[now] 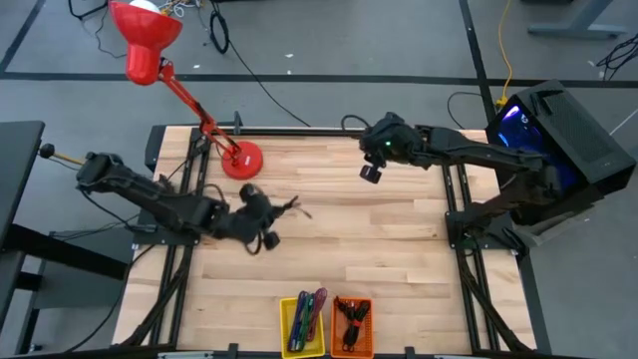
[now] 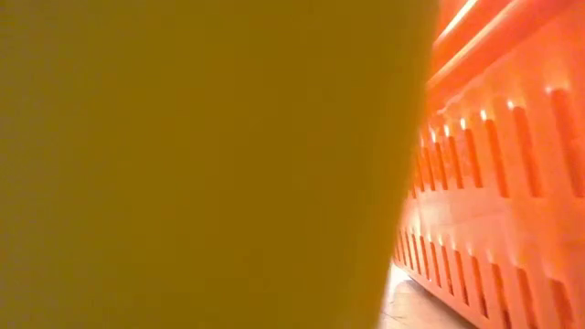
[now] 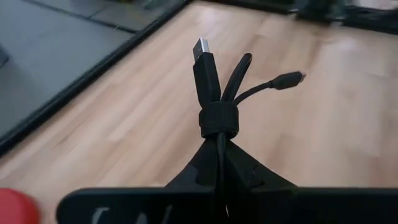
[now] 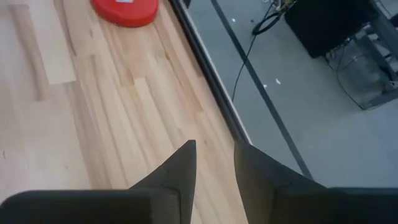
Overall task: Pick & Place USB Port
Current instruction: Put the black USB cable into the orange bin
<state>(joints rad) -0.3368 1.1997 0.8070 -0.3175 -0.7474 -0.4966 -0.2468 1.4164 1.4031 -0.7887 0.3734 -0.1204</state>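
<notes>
The USB cable [image 3: 217,93] is a black bundle tied by a black strap [image 3: 219,119]. Its silver-tipped USB plug [image 3: 201,50] and a smaller plug [image 3: 291,79] stick out past the strap. In the high view the cable [image 1: 289,207] shows over the table's left middle. My left gripper [image 1: 257,219] is shut on it. My right gripper [image 1: 371,172] hovers over the far middle of the table, holding nothing, its fingers [image 4: 180,168] a narrow gap apart. The low view shows only bin walls. My left gripper [image 3: 221,171] pinches the cable bundle between its two fingers just behind the strap [image 3: 219,127], at the end away from the plugs. The bundle points forward, out past the fingertips. It appears lifted clear of the wood, with the plugs splayed in the air.
A red desk lamp stands with its round base [image 1: 241,160] on the far left of the table. A yellow bin [image 1: 302,325] and an orange bin [image 1: 352,325] sit at the near edge with items inside. The bare wood [image 1: 399,249] lies between them and the arms.
</notes>
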